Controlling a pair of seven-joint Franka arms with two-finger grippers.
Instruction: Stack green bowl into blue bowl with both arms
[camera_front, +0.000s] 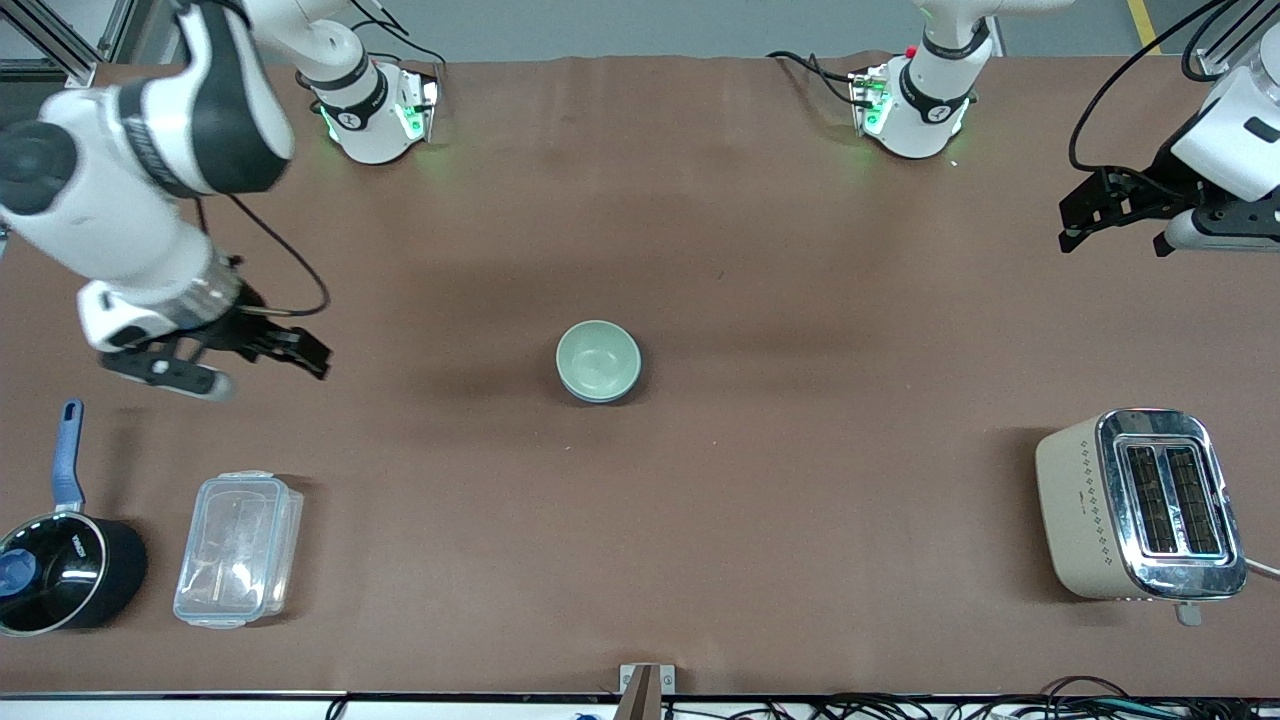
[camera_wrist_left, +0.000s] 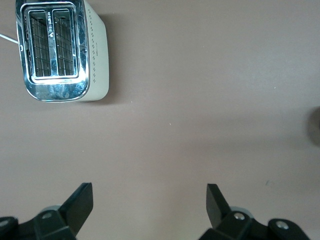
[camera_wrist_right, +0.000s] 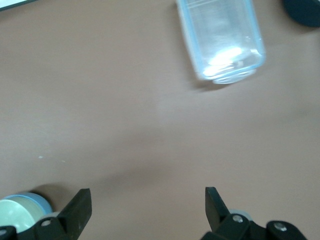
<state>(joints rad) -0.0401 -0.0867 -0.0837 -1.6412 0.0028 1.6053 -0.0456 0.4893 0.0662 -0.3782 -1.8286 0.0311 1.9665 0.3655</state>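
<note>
**Desk:** Where do you find the bowls?

**Floor:** Mid-counter (camera_front: 800, 330), you have the green bowl (camera_front: 598, 357) nested inside the blue bowl (camera_front: 602, 397), whose darker rim shows round its edge. Take twelve o'clock as toward the arms' bases.

**Desk:** And your grippers?

**Floor:** Your right gripper (camera_front: 305, 350) hangs over bare counter at nine o'clock from the bowls, its fingers (camera_wrist_right: 80, 205) spread apart and holding nothing. Your left gripper (camera_front: 1078, 222) waits over the counter at two o'clock, fingers (camera_wrist_left: 82, 200) likewise wide and empty.

**Desk:** Anything else in the picture?

**Floor:** A cream toaster (camera_front: 1140, 505) stands at four o'clock. A clear lidded container (camera_front: 238, 548) lies at eight o'clock, with a black saucepan (camera_front: 60, 570) just beside it.
</note>
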